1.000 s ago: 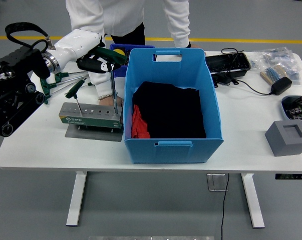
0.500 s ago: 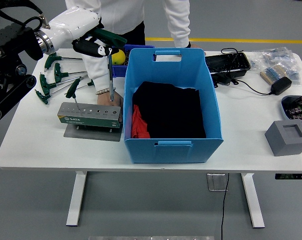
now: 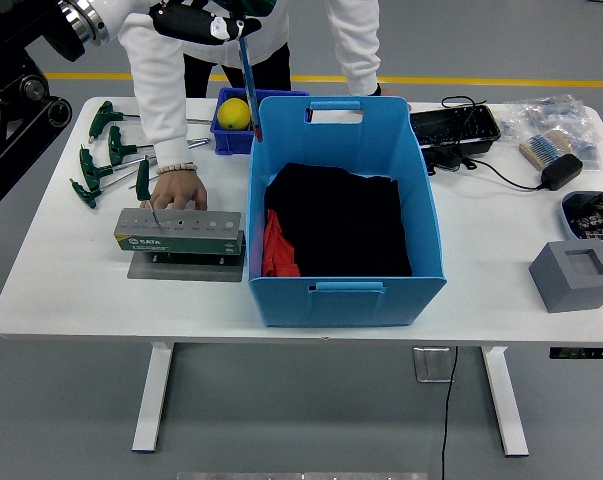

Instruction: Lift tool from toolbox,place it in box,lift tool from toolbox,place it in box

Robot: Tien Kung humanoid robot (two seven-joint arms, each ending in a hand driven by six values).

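Blue box (image 3: 346, 290) sitting at frame centre to receive tools; toolbox (image 3: 179, 232) lying left of it, a person's hand (image 3: 176, 188) steadying it; upper left, left hand (image 3: 196, 20) clamping the tool (image 3: 249, 75) — its shaft hanging above the box's far-left rim.

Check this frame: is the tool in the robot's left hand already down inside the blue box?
No. The left hand holds the tool above the blue box rim.

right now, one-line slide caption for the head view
Left hand lifts a T-handle tool toward the blue box while a person's hand steadies the toolbox.
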